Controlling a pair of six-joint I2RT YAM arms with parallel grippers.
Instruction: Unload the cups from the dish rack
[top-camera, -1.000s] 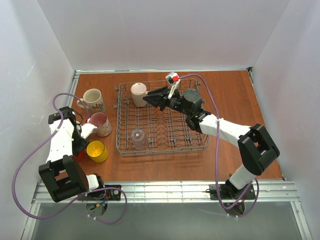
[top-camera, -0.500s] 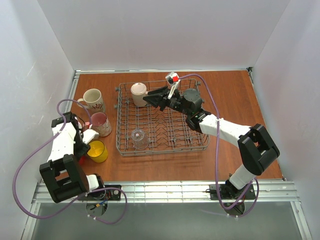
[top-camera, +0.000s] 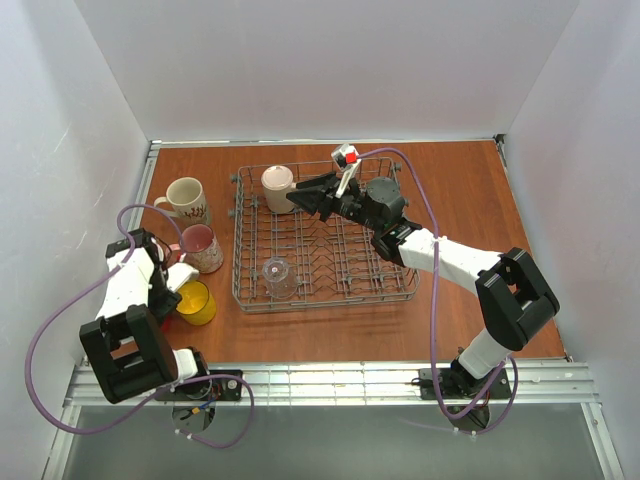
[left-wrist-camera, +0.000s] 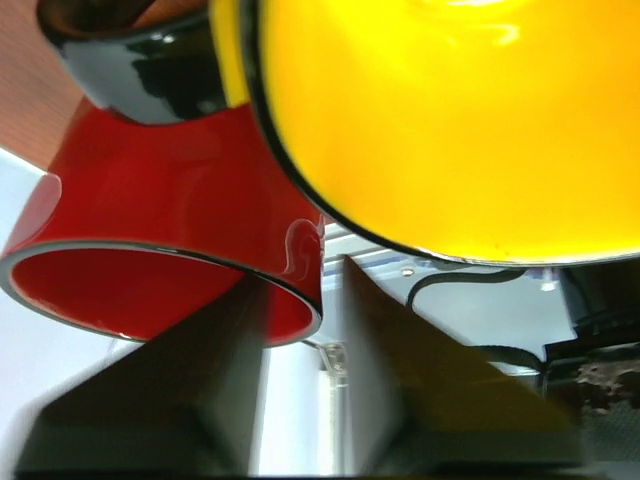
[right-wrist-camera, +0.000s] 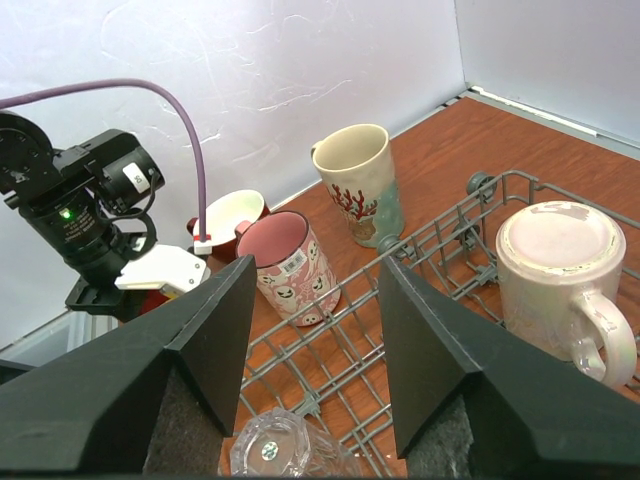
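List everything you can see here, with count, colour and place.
dish rack: one, grey, table centre
cream mug: one, cream, upside down in rack's far-left corner
glass: one, clear, rack's near-left part
beige mug: one, beige with red pattern, table left of rack
pink mug: one, pink, left of rack
yellow mug: one, yellow, near-left table
red mug: one, red, beside yellow mug
dark red mug: one, dark red, left of pink mug
left hand: one, black, open, by red mug
right hand: one, black, open, over rack

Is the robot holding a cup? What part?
The right tool is open and empty. The left tool is at the rim of the red cup, but whether it grips cannot be told.
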